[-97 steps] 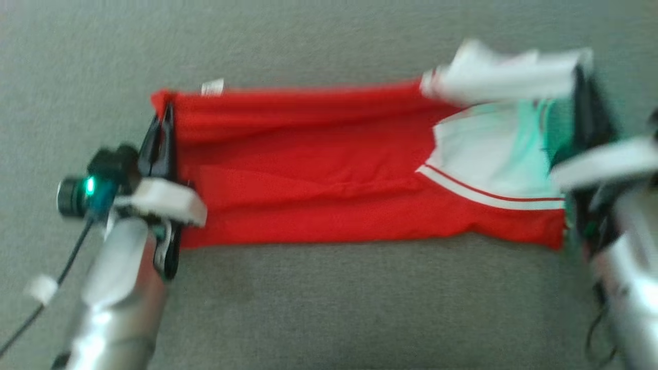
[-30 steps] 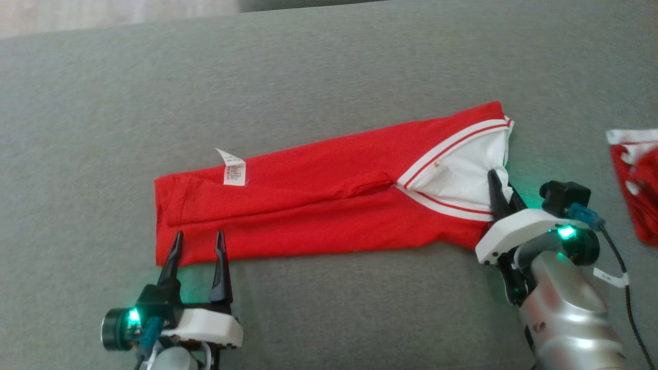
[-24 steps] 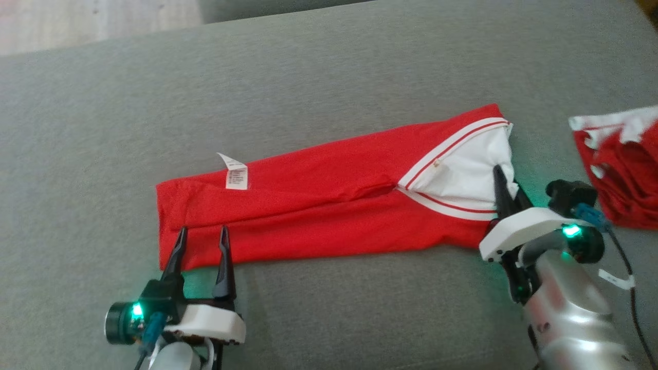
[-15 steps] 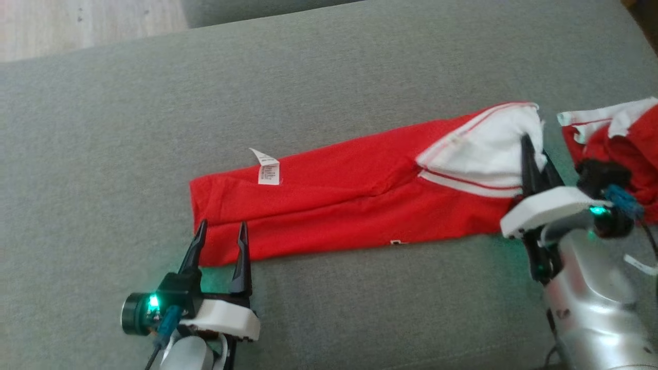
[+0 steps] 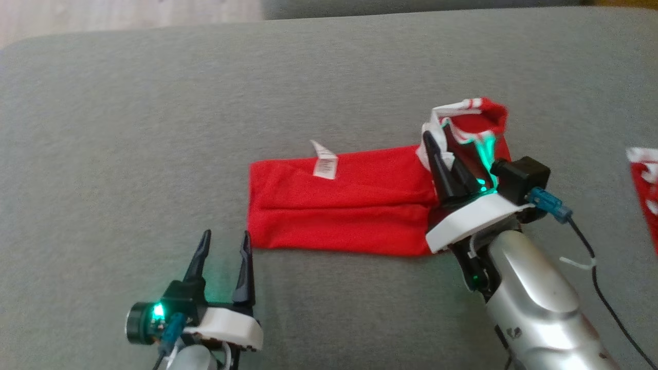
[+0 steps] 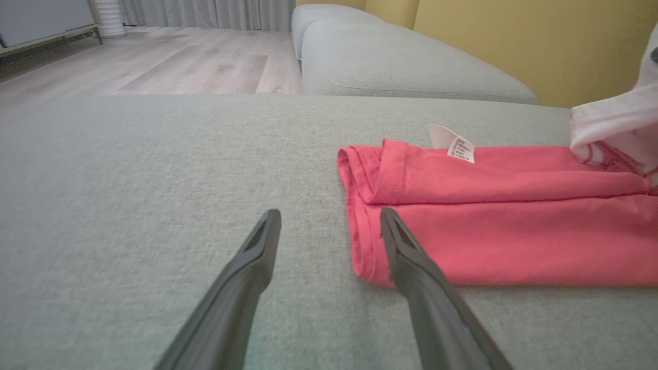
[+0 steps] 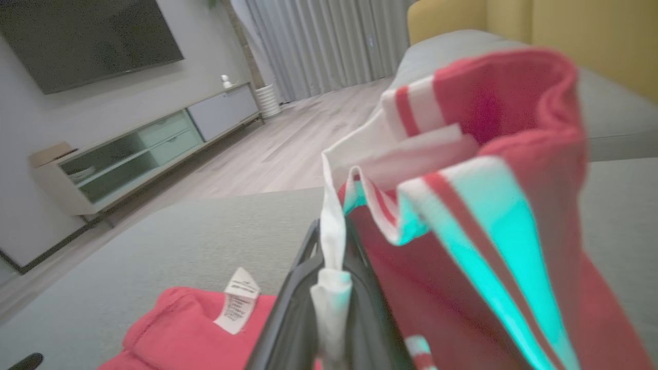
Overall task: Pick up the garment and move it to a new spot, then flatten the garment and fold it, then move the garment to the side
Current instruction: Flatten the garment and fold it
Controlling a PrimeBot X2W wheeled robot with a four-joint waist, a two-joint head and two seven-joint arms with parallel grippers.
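Nearest the robot, the left tool point(image 5: 226, 235) point(image 6: 330, 213) hovered low over the grey upholstered sofa seat point(image 5: 154, 128) point(image 6: 128, 180), its two dark fingers spread wide and holding nothing. In the left wrist view its right-hand finger crossed in front of the near corner of the garment; whether it touched the cloth could not be told.

The red fabric garment with white striped trim point(image 5: 349, 216) point(image 6: 504, 241) lay just beyond, folded into a long band across the middle of the seat. A small white sewn-in label point(image 5: 325, 163) point(image 6: 452, 145) point(image 7: 236, 300) stood up from its far edge.

At the band's right end the right tool point(image 5: 437, 139) point(image 7: 331, 231) was pressed together, pinching a white edge of the garment. That striped end was held up off the seat and curled open above the fingers, tinted green by the wrist light.

Further right, well apart, a second red and white cloth point(image 5: 645, 185) sat at the edge of the head view.

Beyond the seat were a pale wooden floor point(image 6: 180, 61), a yellow backrest point(image 6: 488, 36), a low media cabinet point(image 7: 144, 149) and a dark wall screen point(image 7: 87, 41).
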